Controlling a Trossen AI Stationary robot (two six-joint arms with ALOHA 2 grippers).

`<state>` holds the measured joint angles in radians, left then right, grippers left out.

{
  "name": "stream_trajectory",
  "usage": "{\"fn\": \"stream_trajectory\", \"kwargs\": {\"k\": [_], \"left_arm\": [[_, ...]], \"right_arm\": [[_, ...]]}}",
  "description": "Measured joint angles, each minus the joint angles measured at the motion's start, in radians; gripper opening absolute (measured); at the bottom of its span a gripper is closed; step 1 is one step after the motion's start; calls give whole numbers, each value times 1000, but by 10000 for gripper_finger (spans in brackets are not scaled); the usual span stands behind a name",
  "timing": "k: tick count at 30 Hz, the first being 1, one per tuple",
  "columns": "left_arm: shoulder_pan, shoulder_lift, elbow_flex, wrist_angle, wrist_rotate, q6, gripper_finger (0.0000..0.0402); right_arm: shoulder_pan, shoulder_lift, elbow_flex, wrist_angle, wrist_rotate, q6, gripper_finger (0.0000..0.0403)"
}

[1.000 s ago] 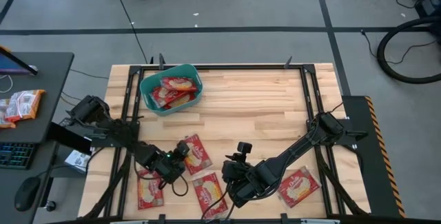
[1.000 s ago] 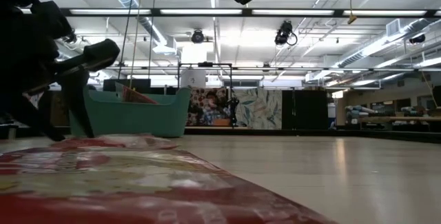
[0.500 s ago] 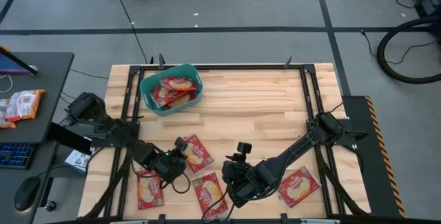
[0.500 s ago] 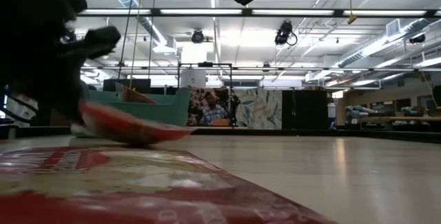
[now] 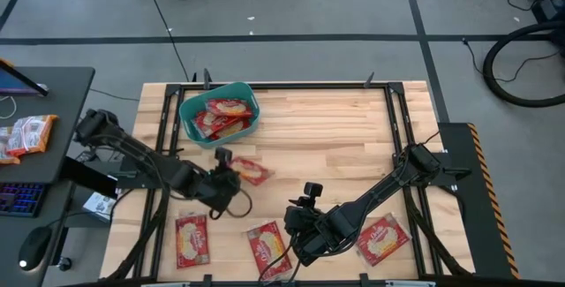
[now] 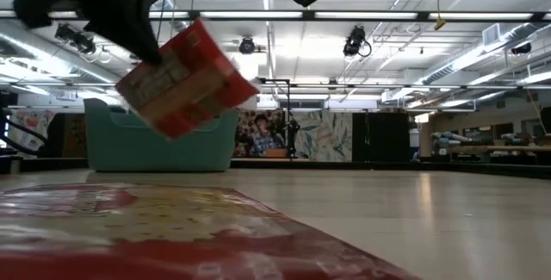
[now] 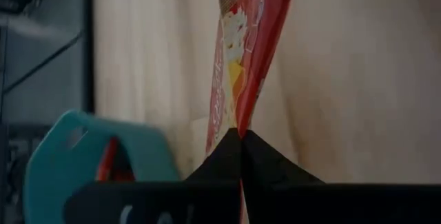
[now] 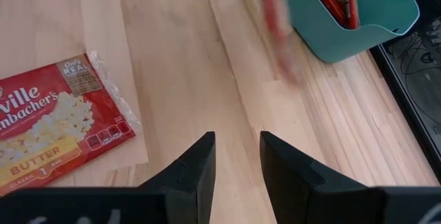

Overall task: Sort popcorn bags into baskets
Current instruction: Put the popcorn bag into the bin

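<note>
Near edge of the counter [image 5: 335,137]: right end effector [image 5: 296,238] hovers well up w/ fingers a little apart, nothing between them, beside a loose popcorn bag [image 5: 266,245]. Two more bags lie flat nearby, one [image 5: 192,239] toward the left arm, one [image 5: 382,237] toward the right.

Mid-counter: left end effector [image 5: 231,174] is clamped tight on a lifted bag [image 5: 250,170], pinching one edge; bag hangs clear of the wood, tilted, in the low view too.

Far left corner: teal basket [image 5: 187,110], already w/ a few bags inside.

We judge the step as carry-to-basket. To do it well we'd keep the bag high enough to clear the rim, bring it over the open middle, not the wall, then let go only once it's inside. An edge grip means it may swing, so go slow.

Bag itself: flat red packet, cream label, yellow strip, popcorn print; looks thin & floppy.
</note>
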<state>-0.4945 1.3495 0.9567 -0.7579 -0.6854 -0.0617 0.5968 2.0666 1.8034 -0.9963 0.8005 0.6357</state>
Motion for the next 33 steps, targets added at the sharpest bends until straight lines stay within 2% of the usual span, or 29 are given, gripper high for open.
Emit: {"fn": "stream_trajectory", "kwargs": {"k": [6, 18, 22, 27, 33], "left_arm": [[113, -16, 125, -171, -5, -41, 1], [326, -16, 305, -397, -16, -5, 1], [413, -16, 314, -431, -63, 25, 1], [544, -3, 312, -439, -57, 73, 1], [704, -5, 312, -419, 30, 127, 1]], "right_arm": [[0, 0, 0, 0, 0, 0, 119], [0, 0, 0, 0, 8, -8, 119], [-2, 0, 0, 1, 9, -10, 119], [-2, 0, 0, 10, 9, -10, 119], [-1, 0, 0, 13, 9, -11, 119]]}}
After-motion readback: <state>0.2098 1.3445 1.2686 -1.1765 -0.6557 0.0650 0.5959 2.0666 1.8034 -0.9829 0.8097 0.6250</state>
